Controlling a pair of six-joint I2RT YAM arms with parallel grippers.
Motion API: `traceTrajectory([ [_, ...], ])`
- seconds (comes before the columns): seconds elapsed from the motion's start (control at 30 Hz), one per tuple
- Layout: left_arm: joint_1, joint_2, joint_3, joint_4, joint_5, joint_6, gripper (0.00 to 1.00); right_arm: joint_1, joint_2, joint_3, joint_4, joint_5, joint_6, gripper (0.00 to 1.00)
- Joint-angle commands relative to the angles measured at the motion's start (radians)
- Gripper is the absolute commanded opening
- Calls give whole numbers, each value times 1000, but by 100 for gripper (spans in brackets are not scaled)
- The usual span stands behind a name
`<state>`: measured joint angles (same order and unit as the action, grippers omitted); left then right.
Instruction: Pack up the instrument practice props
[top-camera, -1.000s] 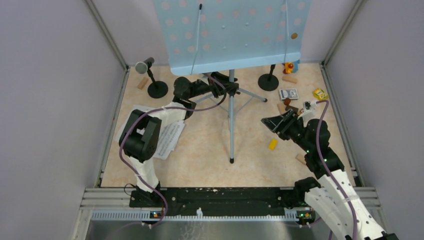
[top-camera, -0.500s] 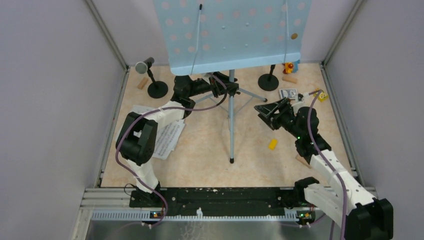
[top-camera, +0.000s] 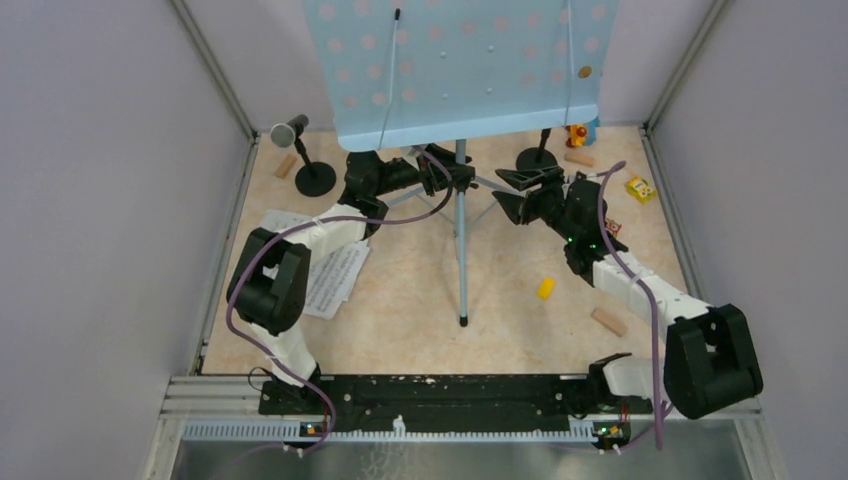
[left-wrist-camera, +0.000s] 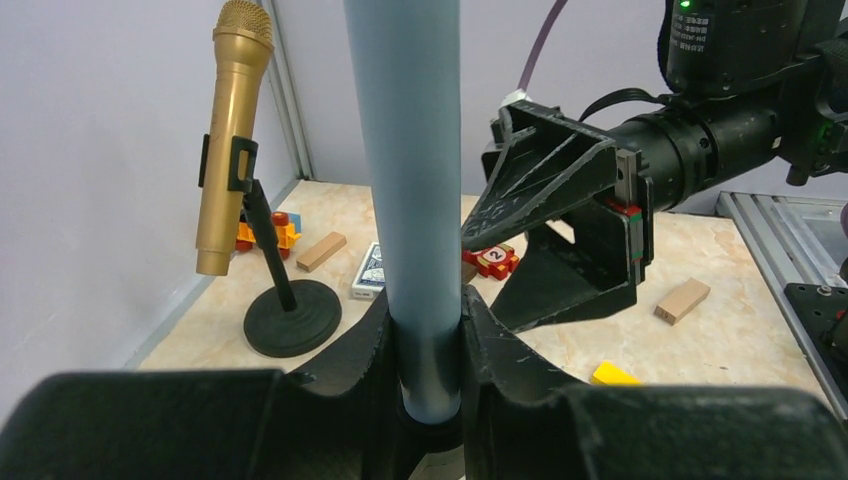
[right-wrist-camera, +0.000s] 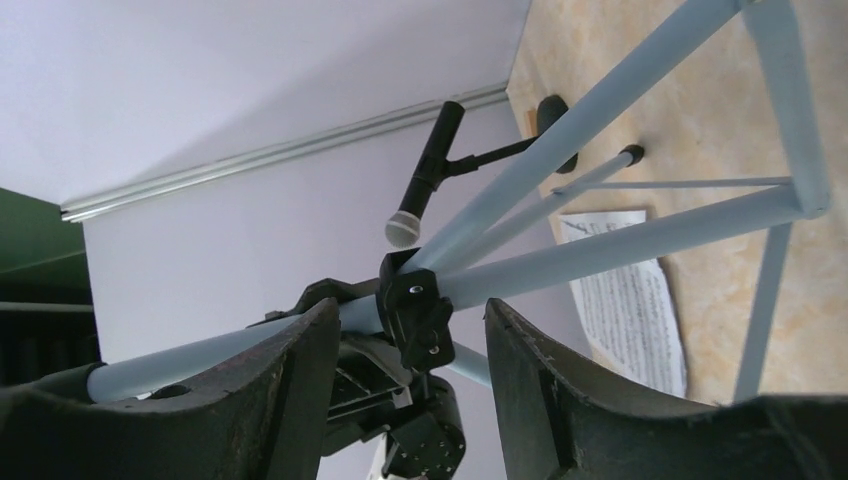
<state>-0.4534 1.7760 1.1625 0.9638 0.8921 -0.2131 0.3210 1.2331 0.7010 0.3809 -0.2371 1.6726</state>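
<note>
Task at an early stage: nothing is packed, and no case or bag shows in any view. The light blue music desk (top-camera: 460, 70) stands erect on its light blue tripod legs (top-camera: 461, 270), which are fully splayed at mid-worktop toward the far edge. The left gripper (left-wrist-camera: 425, 330) pinches the post (left-wrist-camera: 405, 180) just above the leg hub, one finger pressed on each side. The right gripper (top-camera: 515, 192), its jaws spread wide and holding nothing, faces the same hub from the right, close but apart from it. The black microphone (top-camera: 289, 131) sits in its round-based holder (top-camera: 315, 179) at the far left corner. The gold microphone (left-wrist-camera: 228, 140) is clipped upright in the second holder (left-wrist-camera: 290, 320) near the far right corner. The music sheets (top-camera: 335, 275) lie flat by the left edge, partly under the left arm. By judgement, folding the stand is the step in hand; both microphones, both holders and the sheets remain to be gathered. A yellow block (top-camera: 545, 288) and a wooden block (top-camera: 608, 321) lie toward the near right corner and are not part of the task
</note>
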Motion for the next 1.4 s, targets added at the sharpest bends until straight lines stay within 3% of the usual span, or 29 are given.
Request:
traceTrajectory([
  [0.0, 1, -8, -22, -76, 45, 130, 0, 61, 72, 84, 116, 3, 106, 54],
  [0.27, -14, -14, -22, -91, 39, 153, 0, 108, 132, 106, 146, 13, 134, 49],
  [0.6, -23, -7, -31, -62, 38, 141, 0, 114, 169, 118, 186, -16, 149, 32],
  [0.73, -27, -4, -35, -62, 38, 144, 0, 121, 176, 113, 202, -23, 153, 16],
  [0.8, -28, -4, -34, -67, 38, 149, 0, 121, 175, 109, 212, -24, 141, 0],
  [0.83, -29, -4, -34, -69, 38, 152, 0, 122, 173, 110, 209, -24, 127, 0],
  [1.13, -50, -7, -26, -127, 34, 202, 0, 121, 165, 151, 192, -54, -122, 0],
  [1.37, -60, -9, -24, -141, 27, 217, 0, 156, 126, 169, 306, -37, -664, 0],
])
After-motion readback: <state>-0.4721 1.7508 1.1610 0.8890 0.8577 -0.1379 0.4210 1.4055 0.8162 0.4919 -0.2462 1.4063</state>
